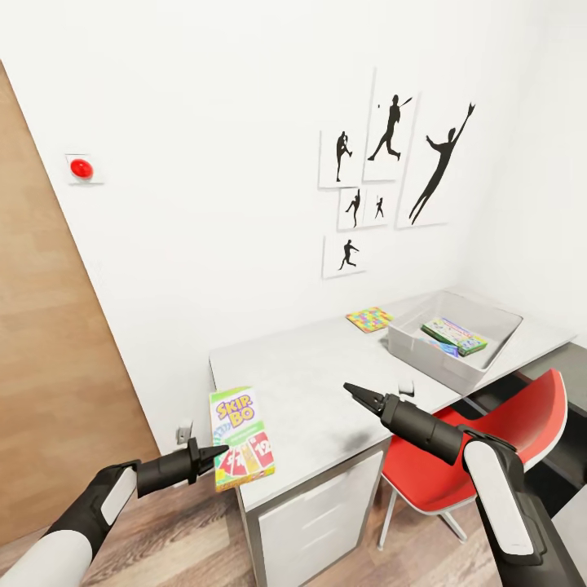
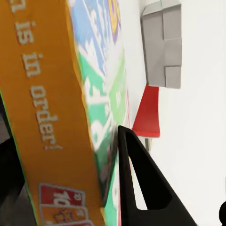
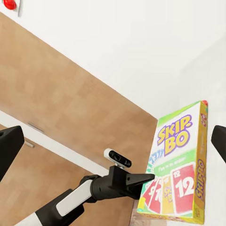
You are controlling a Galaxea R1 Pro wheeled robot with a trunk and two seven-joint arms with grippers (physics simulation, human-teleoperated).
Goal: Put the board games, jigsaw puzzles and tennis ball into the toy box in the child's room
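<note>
The Skip-Bo board game (image 1: pixel 241 438) lies at the near left corner of the table (image 1: pixel 326 375), sticking out past its edge. My left gripper (image 1: pixel 214 454) is shut on its left side; the orange box edge (image 2: pixel 47 117) sits between the fingers (image 2: pixel 141 188). My right gripper (image 1: pixel 359 395) hangs open above the table's front, and the right wrist view looks at the same game (image 3: pixel 179 165). The toy box (image 1: pixel 428 357) stands at the right with a green-edged game (image 1: pixel 453 333) and a blue one (image 1: pixel 444 349) inside. One jigsaw puzzle (image 1: pixel 369 318) lies to the left of it. The tennis ball and bed are out of view.
A red chair (image 1: pixel 489 444) is tucked under the table by my right arm. A wooden door (image 1: pixel 49 342) fills the left, with a red wall button (image 1: pixel 81 169) beside it. Baseball silhouettes (image 1: pixel 391 163) hang above the table. Grey drawers (image 1: pixel 318 514) sit below.
</note>
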